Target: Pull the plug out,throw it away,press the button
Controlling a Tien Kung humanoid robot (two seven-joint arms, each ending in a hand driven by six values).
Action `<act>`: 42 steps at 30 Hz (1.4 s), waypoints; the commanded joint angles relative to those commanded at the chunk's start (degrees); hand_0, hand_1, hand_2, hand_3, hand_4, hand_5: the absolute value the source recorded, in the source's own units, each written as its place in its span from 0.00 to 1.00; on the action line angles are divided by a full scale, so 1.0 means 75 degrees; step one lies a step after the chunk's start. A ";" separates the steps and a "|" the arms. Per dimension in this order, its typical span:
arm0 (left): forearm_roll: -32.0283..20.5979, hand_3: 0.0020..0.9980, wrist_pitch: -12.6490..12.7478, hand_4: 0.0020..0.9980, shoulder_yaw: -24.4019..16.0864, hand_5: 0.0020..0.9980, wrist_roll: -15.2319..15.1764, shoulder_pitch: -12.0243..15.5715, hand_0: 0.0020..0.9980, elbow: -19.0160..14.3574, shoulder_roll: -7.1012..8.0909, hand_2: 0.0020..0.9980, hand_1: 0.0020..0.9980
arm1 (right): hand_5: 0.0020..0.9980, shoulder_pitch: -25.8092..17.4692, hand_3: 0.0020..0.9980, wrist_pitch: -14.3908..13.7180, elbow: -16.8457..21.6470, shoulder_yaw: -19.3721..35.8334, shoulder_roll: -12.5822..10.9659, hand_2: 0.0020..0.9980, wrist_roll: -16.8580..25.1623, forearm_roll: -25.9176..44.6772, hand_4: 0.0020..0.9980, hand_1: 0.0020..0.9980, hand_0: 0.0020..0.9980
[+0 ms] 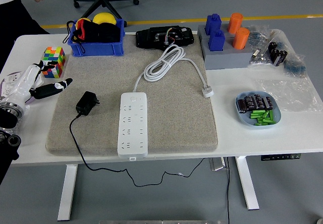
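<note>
A white power strip (133,124) lies on the grey felt mat (171,113), its button end toward the far side and its sockets empty. Its coiled white cable (164,62) ends in a white plug (207,91) on the mat. A black plug adapter (87,103) lies loose on the mat left of the strip, its black cord running off the near edge. My left hand (50,90), white with black fingertips, is open and empty at the mat's left edge, apart from the adapter. My right hand is out of view.
A blue bin (96,35) with red, black and yellow items stands at the back left. A colourful cube (53,61) sits near my left hand. A black device (164,36), a grey stand with blue and orange pieces (224,42) and a blue dish (258,109) are there. A person (20,2) stands at top left.
</note>
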 joint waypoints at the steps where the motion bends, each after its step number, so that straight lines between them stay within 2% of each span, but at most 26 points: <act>1: 0.0020 0.84 -0.0001 0.86 -0.0042 0.42 0.0003 0.0006 0.87 -0.0002 -0.0006 0.81 0.86 | 0.60 -0.0001 0.63 -0.0002 0.0002 0.0011 -0.0004 0.66 0.0003 0.0002 0.74 0.68 0.73; 3: 0.0021 0.84 -0.0014 0.86 -0.0115 0.42 0.0020 0.0008 0.87 -0.0003 -0.0018 0.81 0.86 | 0.60 -0.0004 0.63 -0.0003 0.0002 0.0017 -0.0013 0.66 0.0004 0.0000 0.74 0.68 0.73; 4: 0.0025 0.83 -0.0021 0.85 -0.0148 0.33 0.0029 0.0005 0.85 0.0001 -0.0024 0.76 0.84 | 0.60 -0.0005 0.63 -0.0005 0.0000 0.0021 -0.0016 0.66 0.0004 0.0000 0.74 0.68 0.73; 9: 0.0039 0.83 -0.0050 0.85 -0.0294 0.33 0.0069 0.0027 0.85 -0.0022 -0.0041 0.76 0.84 | 0.60 -0.0008 0.63 -0.0006 0.0007 0.0056 -0.0023 0.66 0.0006 -0.0013 0.74 0.68 0.73; 10: 0.0033 0.83 -0.0055 0.84 -0.0330 0.29 0.0072 0.0040 0.85 -0.0029 -0.0047 0.76 0.82 | 0.60 -0.0012 0.63 -0.0005 0.0010 0.0062 -0.0022 0.66 0.0005 -0.0016 0.74 0.68 0.73; 21: 0.0024 0.83 -0.0092 0.83 -0.0417 0.31 0.0096 0.0153 0.84 -0.0084 -0.0074 0.75 0.81 | 0.60 -0.0060 0.63 -0.0001 0.0017 0.0197 0.0031 0.66 0.0003 -0.0062 0.74 0.68 0.73; 22: 0.0025 0.83 -0.0097 0.84 -0.0409 0.28 0.0102 0.0153 0.84 -0.0085 -0.0074 0.75 0.81 | 0.60 -0.0058 0.63 -0.0001 0.0018 0.0204 0.0034 0.66 0.0003 -0.0065 0.74 0.68 0.73; 28: 0.0009 0.83 -0.0103 0.83 -0.0362 0.26 0.0088 0.0117 0.83 -0.0075 -0.0075 0.74 0.80 | 0.60 -0.0041 0.63 -0.0001 0.0013 0.0246 0.0046 0.66 0.0001 -0.0065 0.74 0.68 0.73; 42: -0.0005 0.82 -0.0115 0.82 -0.0359 0.25 0.0086 0.0108 0.83 -0.0119 -0.0083 0.74 0.80 | 0.60 -0.0030 0.63 -0.0002 0.0010 0.0279 0.0051 0.66 -0.0004 -0.0078 0.75 0.68 0.73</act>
